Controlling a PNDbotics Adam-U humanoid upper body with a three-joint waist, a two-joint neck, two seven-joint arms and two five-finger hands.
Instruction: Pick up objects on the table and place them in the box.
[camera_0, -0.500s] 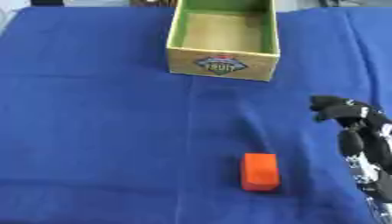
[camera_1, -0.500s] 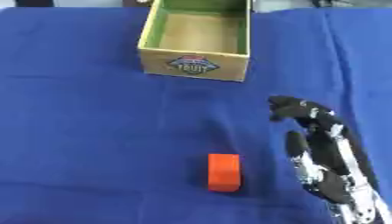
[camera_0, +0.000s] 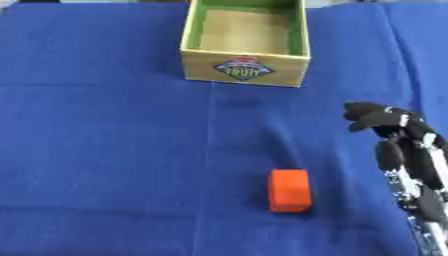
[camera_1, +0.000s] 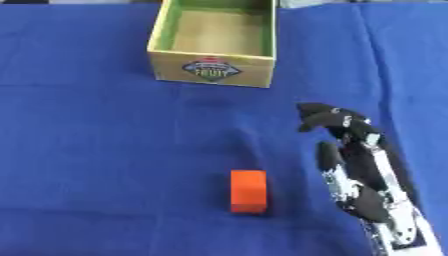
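Orange block (camera_1: 248, 190) lies flat on the blue cloth (camera_0: 105, 150), well short of the open box (camera_0: 246, 44) and just left of the right hand (camera_1: 354, 165), which holds nothing, its fingers (camera_1: 319, 116) bent at the tips and apart from the block. A sideways reach could nudge the block away or snag the wrinkled cloth and drag it. It looks like a small, plain cube, and the box's inside appears empty.

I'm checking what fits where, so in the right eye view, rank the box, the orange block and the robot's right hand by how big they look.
1. Right hand, though it is nearer the camera, so this is unsure against the box.
2. Box.
3. Orange block, clearly smallest.
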